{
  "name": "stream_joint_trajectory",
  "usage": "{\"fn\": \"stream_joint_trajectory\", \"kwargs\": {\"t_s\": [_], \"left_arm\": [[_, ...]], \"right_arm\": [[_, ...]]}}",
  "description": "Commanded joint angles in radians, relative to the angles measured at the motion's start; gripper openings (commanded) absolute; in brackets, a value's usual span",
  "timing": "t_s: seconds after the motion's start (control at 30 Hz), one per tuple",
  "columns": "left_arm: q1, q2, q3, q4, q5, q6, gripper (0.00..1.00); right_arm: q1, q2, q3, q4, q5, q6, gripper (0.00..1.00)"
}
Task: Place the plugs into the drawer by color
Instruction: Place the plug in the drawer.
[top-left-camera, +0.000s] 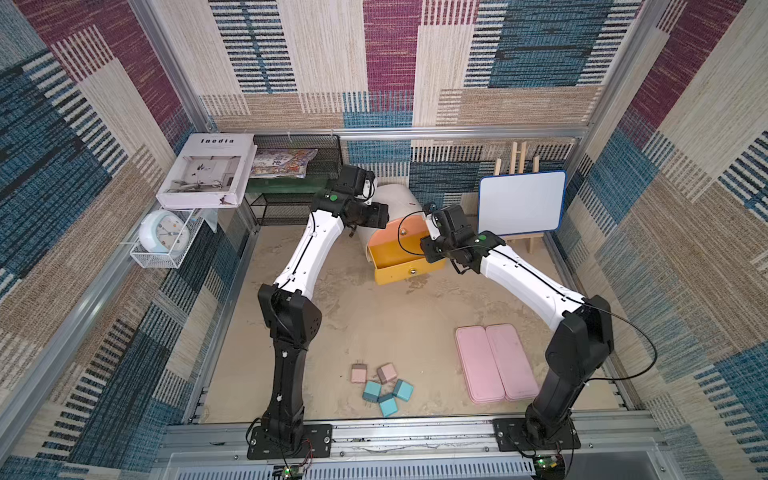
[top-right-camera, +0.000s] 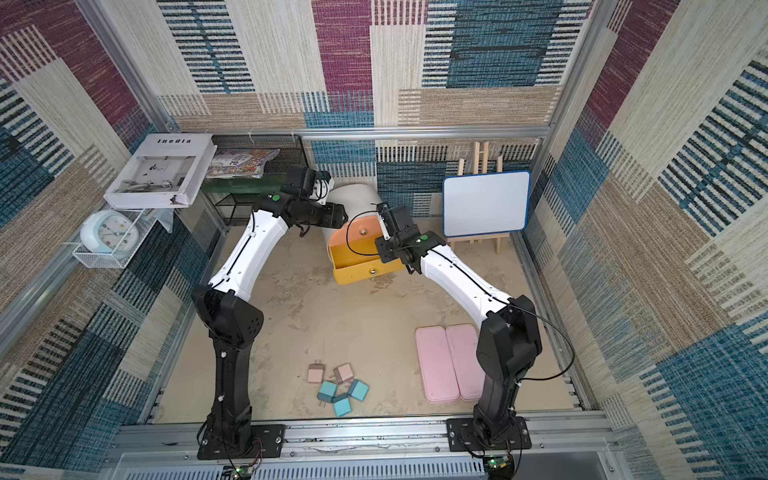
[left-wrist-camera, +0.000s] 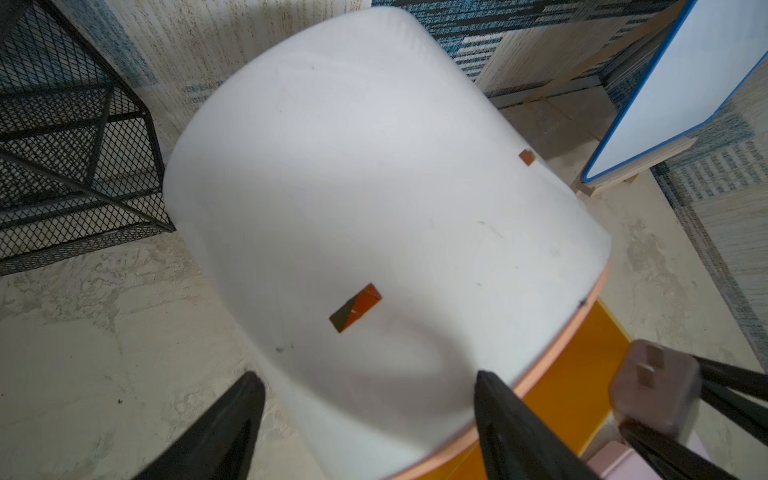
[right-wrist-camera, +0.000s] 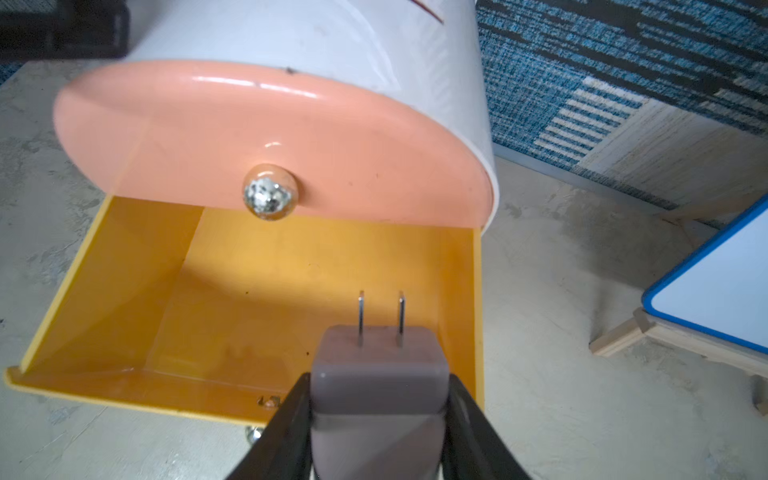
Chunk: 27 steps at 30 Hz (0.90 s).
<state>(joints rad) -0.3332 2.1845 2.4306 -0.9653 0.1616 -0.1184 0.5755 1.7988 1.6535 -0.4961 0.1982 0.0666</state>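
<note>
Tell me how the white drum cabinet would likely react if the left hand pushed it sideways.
Probably light: the cabinet looks thin-walled plastic, so it may slide. Its rounded shell could rock or roll. The pulled-out yellow drawer might tip it forward.

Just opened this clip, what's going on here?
The right gripper has its jaws clamped on a pink plug, prongs pointing forward, above the pulled-out yellow drawer, which looks empty. The peach drawer above it is shut. The left gripper hangs with jaws open over the white cabinet, holding nothing. Two pink plugs and three blue plugs lie loose near the table front, beside two flat pink cases.
</note>
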Motion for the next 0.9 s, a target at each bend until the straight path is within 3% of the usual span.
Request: {"fn": "stream_joint_trajectory", "kwargs": {"t_s": [0.0, 0.47, 0.87], "left_arm": [[0.002, 0.004, -0.001, -0.014, 0.023, 0.004, 0.83], [0.005, 0.012, 0.002, -0.016, 0.039, -0.007, 0.83], [0.008, 0.007, -0.002, -0.016, 0.038, -0.008, 0.82]], "right_arm": [[-0.002, 0.024, 0.028, -0.006, 0.052, -0.019, 0.45], [-0.022, 0.066, 0.0, -0.018, 0.066, -0.023, 0.47], [-0.028, 0.027, -0.012, -0.029, 0.065, -0.021, 0.57]]}}
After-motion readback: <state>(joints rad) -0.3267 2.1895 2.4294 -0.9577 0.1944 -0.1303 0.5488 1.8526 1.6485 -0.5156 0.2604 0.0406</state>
